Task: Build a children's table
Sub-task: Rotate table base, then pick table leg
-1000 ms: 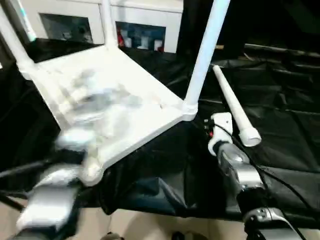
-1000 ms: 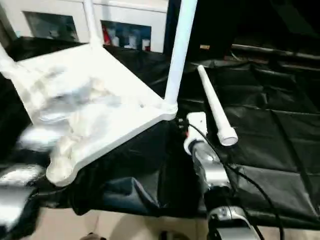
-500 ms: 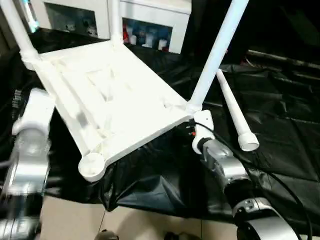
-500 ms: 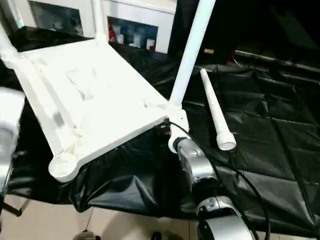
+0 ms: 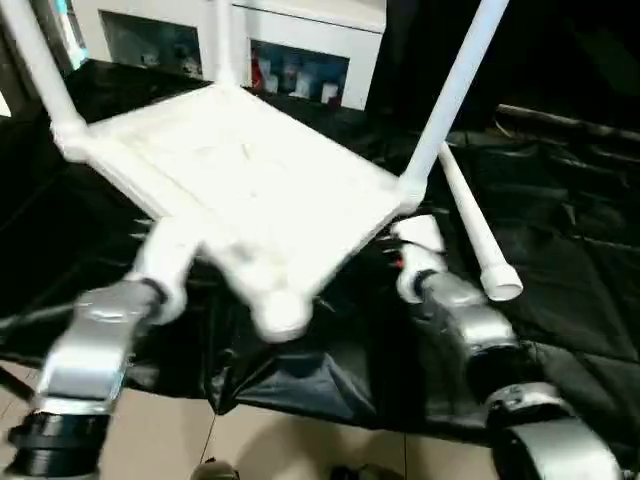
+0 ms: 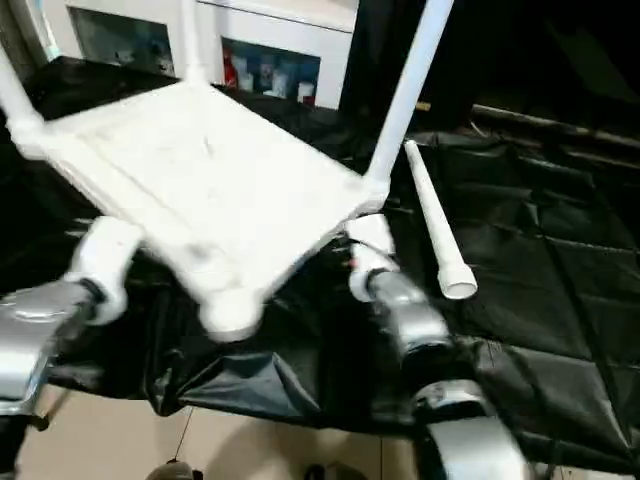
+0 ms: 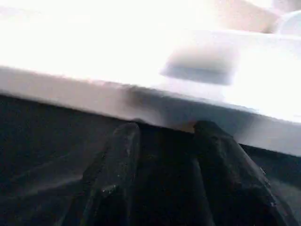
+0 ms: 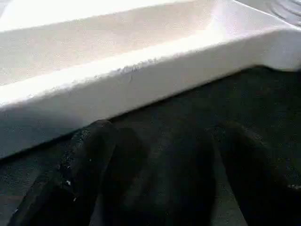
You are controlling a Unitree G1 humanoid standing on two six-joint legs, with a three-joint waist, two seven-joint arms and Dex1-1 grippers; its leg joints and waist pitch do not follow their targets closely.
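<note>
The children's table (image 5: 260, 190) is upside down on the black-covered tabletop (image 5: 560, 200), to the left of the middle and in front of the white glass-door cabinet (image 5: 300, 55). Its ribbed underside faces up. The rectangular white panel is turned cornerwise to the robot, so one corner points toward the robot and the opposite one toward the cabinet.

Three legs stand in their sockets and point upward: the left leg (image 5: 40, 70), the back leg (image 5: 220, 40) and the right leg (image 5: 455, 90), which leans a little to the right at its top. The near corner socket (image 5: 283, 315) has no leg in it.

The loose fourth leg (image 5: 470, 220) lies flat on the black sheet just to the right of the table. Its long axis runs away from the robot, with the wide open end nearest the robot and the narrow end far, close to the foot of the right leg.

The left hand (image 7: 167, 129) is at the panel's left near edge, its two black fingers (image 7: 115, 174) moderately apart with nothing between them. The right hand (image 8: 164, 132) is at the right near edge, just below the rim, its fingers (image 8: 89, 155) spread wide and empty. I cannot tell whether either hand touches the panel.
</note>
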